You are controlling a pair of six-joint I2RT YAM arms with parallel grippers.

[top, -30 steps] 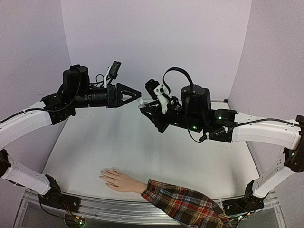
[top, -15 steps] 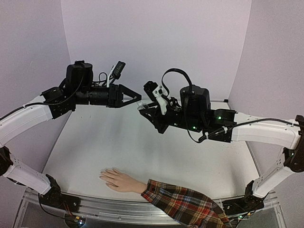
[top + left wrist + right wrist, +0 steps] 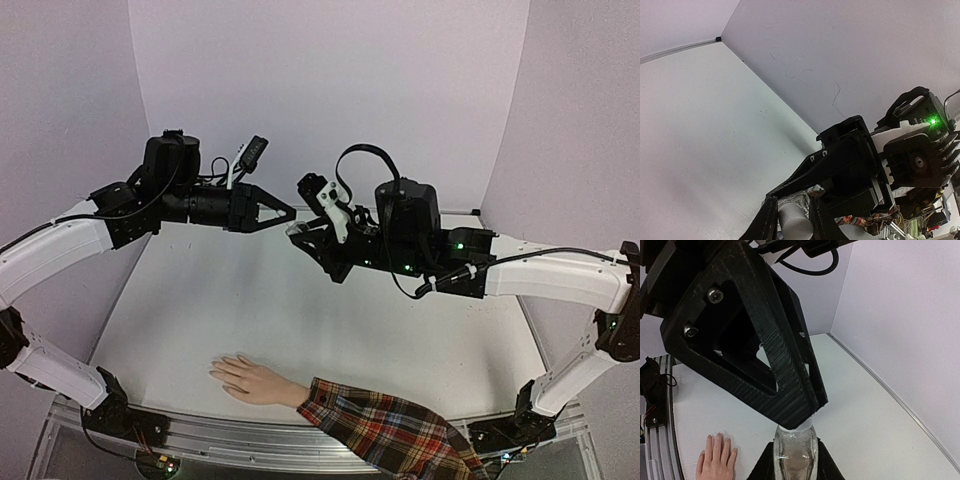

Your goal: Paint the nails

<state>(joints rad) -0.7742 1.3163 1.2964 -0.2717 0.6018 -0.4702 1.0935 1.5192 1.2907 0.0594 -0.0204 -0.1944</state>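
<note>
L end effector grips bottle cap, well above table.

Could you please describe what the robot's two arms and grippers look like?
Both the left arm and right arm have white links with black joints and black wrist housings. Black cables run along each wrist, and small green lights glow on the right arm. The jaws are black, ribbed, open triangular frames.

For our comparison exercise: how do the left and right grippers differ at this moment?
The left gripper grips the white cap; the right gripper holds the clear bottle. The left gripper points toward the robot's right, the right gripper toward its left. Both hang above the table.
</note>
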